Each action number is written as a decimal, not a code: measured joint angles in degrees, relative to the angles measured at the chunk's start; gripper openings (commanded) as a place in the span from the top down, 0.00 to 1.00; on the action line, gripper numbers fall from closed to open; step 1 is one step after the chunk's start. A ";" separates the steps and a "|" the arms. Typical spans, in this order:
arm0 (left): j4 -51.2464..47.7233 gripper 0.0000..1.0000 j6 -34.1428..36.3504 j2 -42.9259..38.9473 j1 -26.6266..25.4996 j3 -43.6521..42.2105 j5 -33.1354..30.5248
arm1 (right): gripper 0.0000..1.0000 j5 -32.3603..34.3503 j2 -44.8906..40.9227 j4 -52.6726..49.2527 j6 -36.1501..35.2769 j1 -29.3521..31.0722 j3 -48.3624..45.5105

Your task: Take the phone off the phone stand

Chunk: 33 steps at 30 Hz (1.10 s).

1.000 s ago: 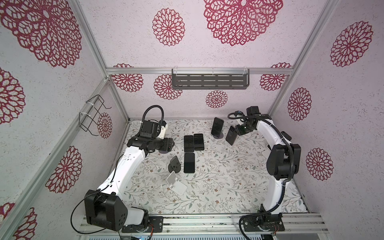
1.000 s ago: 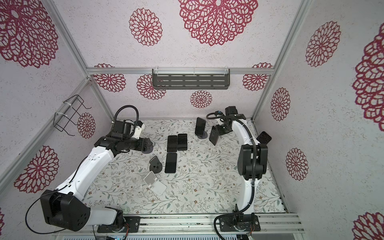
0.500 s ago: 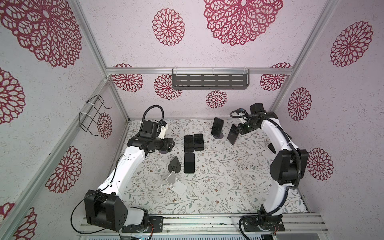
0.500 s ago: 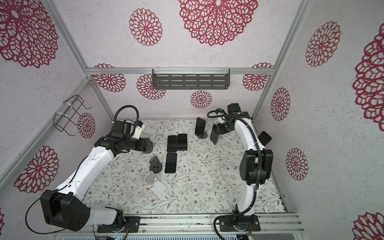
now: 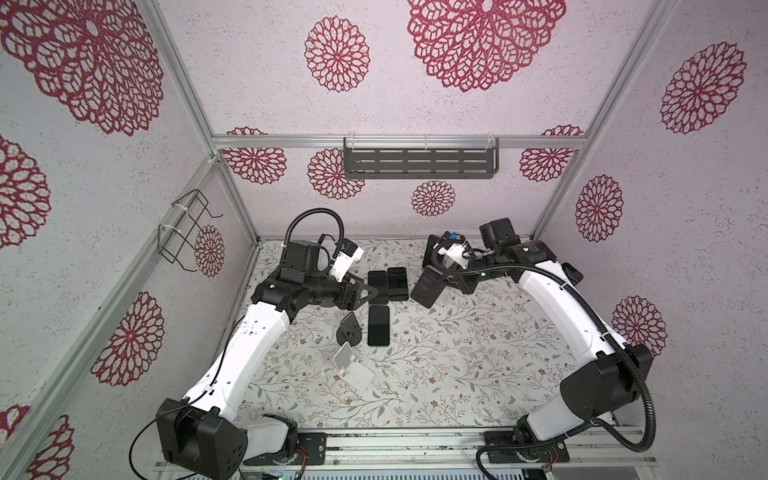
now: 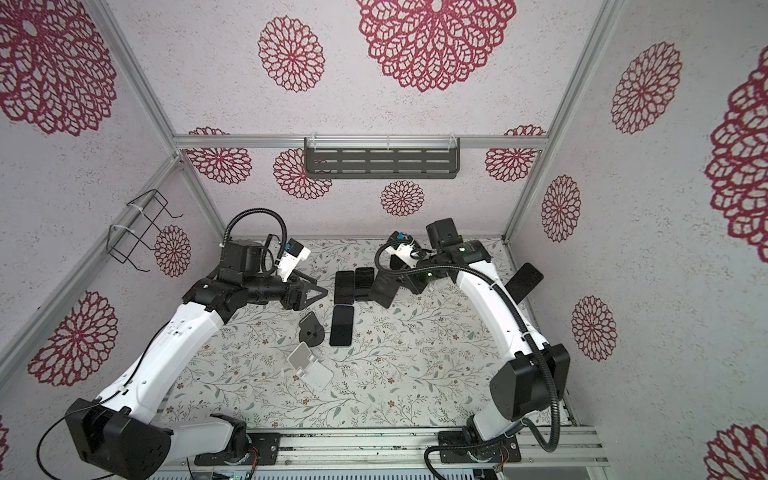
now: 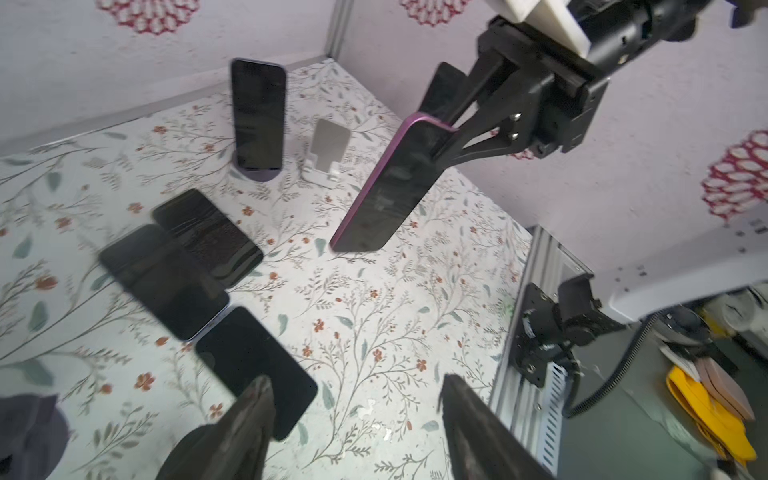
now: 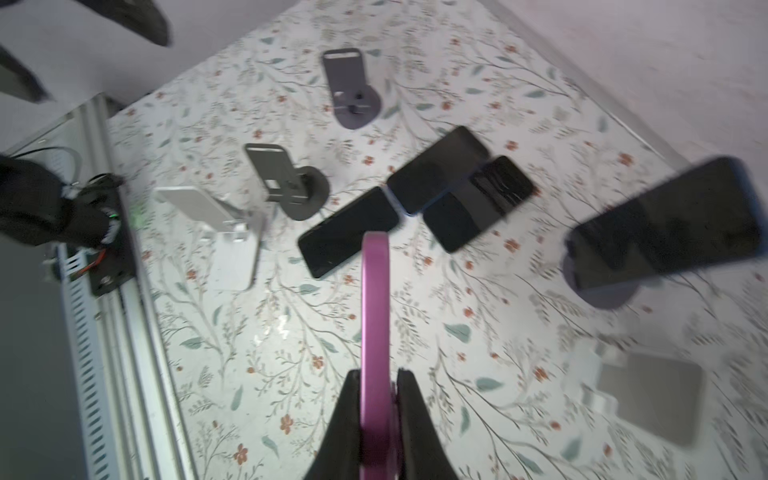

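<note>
Here the right hand [image 8: 377,380] is clenched on the purple phone [image 7: 384,187], tilted in the air above the bench [image 7: 415,299], near the white stand [image 7: 328,151]; the left hand [image 7: 353,395] is released, wide.

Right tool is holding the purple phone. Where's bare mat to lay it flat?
Best patch: bare mat between the flat phones and the right arm, toward the front rail. Crowded: left of centre, with flat phones, dark stand and white stand. Behind the purple phone, a phone on a stand.
</note>
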 measured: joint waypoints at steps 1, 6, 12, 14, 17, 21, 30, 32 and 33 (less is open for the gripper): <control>0.26 0.24 0.83 0.31 -0.70 0.00 1.07 | 1.00 -1.40 0.04 -0.61 -1.68 0.70 0.00; 3.45 0.22 3.80 1.88 -3.28 0.00 5.25 | 1.00 -7.37 1.31 -5.11 -9.55 1.11 1.55; 5.35 0.27 6.56 7.74 -6.25 1.57 8.48 | 1.00 -13.07 3.37 -10.29 -18.18 1.31 3.98; 4.94 0.29 7.67 10.12 -7.41 2.69 9.09 | 1.00 -14.29 3.48 -12.04 -20.76 1.31 4.44; 4.24 0.33 8.90 12.07 -8.76 3.43 9.53 | 1.00 -15.67 4.02 -15.17 -24.37 1.33 6.08; 4.22 0.44 9.70 13.05 -9.79 4.09 9.97 | 1.00 -17.11 5.27 -17.94 -27.47 1.44 7.89; 4.24 0.91 10.58 15.02 -11.67 5.22 11.32 | 1.00 -18.34 7.37 -19.26 -29.38 1.49 8.35; 4.15 1.00 11.54 15.23 -11.80 5.25 11.85 | 1.00 -18.58 7.63 -19.45 -28.94 1.44 8.48; 4.37 1.00 11.93 15.23 -11.89 5.25 11.63 | 1.00 -18.84 7.80 -19.76 -28.85 1.27 8.50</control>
